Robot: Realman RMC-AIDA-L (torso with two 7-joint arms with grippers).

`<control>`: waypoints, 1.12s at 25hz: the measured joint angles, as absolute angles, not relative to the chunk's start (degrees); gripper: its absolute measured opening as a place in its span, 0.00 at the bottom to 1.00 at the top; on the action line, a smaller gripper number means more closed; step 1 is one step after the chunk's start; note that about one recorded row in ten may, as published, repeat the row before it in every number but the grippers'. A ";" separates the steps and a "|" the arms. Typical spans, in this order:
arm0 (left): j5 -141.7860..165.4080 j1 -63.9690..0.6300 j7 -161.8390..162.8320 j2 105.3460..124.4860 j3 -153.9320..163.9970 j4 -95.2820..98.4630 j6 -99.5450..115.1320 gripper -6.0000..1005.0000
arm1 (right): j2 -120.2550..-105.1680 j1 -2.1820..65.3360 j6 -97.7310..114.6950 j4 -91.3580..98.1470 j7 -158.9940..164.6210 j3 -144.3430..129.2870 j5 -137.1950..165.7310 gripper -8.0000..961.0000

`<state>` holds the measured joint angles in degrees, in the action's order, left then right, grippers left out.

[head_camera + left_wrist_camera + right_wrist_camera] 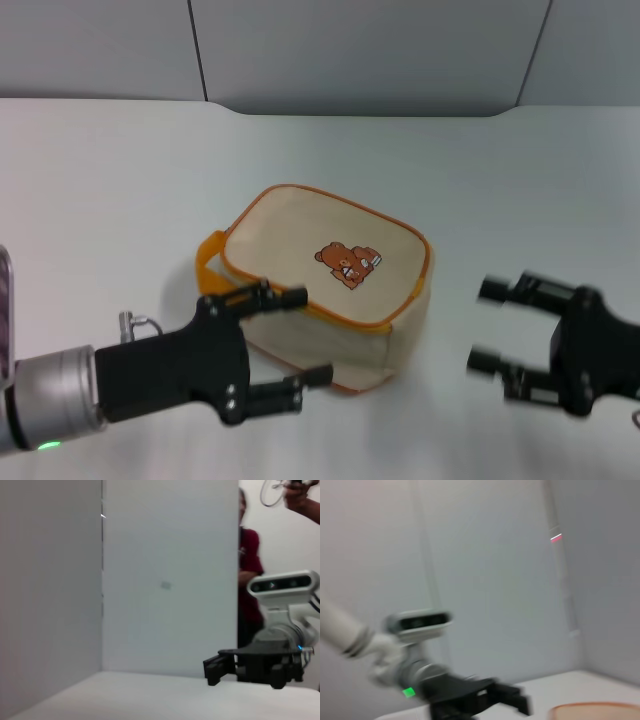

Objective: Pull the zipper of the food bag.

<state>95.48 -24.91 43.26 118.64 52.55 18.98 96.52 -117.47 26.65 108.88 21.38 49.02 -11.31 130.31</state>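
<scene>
Left hand (290, 345), fingers spread and empty, against the near-left corner of the one food bag (330, 285) on the surface (120, 170), moving and still opening; right hand (495, 325), also open and empty, just beside it; we cannot make out the zipper pull

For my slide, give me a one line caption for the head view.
Open left end effector at the food bag on the table; open right end effector waits apart.

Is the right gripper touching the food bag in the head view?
No. The right gripper hangs open, clear of the food bag, with bare table between them.
</scene>
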 joint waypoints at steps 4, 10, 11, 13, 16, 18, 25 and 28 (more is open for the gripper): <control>96.09 -22.70 44.45 118.57 53.42 21.95 97.41 0.66 | -117.36 27.90 110.06 22.78 51.36 -16.28 130.31 0.78; 96.03 -20.57 42.54 118.55 53.10 22.13 99.26 0.78 | -118.09 28.37 109.67 23.29 51.41 -16.47 130.35 0.78; 96.03 -20.49 42.63 118.55 53.07 22.14 99.32 0.78 | -118.09 28.38 109.62 23.31 51.52 -16.49 130.35 0.78; 96.04 -20.36 42.72 118.56 53.05 22.16 99.37 0.78 | -118.10 28.42 109.58 23.38 51.57 -16.51 130.35 0.78; 96.05 -19.98 42.39 118.56 53.06 22.18 99.48 0.78 | -118.10 28.52 109.45 23.45 51.61 -16.54 130.36 0.78; 95.99 -19.87 42.32 118.57 53.07 22.20 99.55 0.78 | -118.10 28.53 109.19 23.46 51.62 -16.55 130.35 0.78; 95.98 -19.82 42.31 118.57 53.09 22.24 99.66 0.78 | -118.16 28.10 108.47 23.51 51.61 -16.60 130.34 0.78; 95.94 -19.79 42.31 118.57 53.09 22.14 99.67 0.78 | -118.16 28.02 108.47 23.54 51.54 -16.61 130.20 0.78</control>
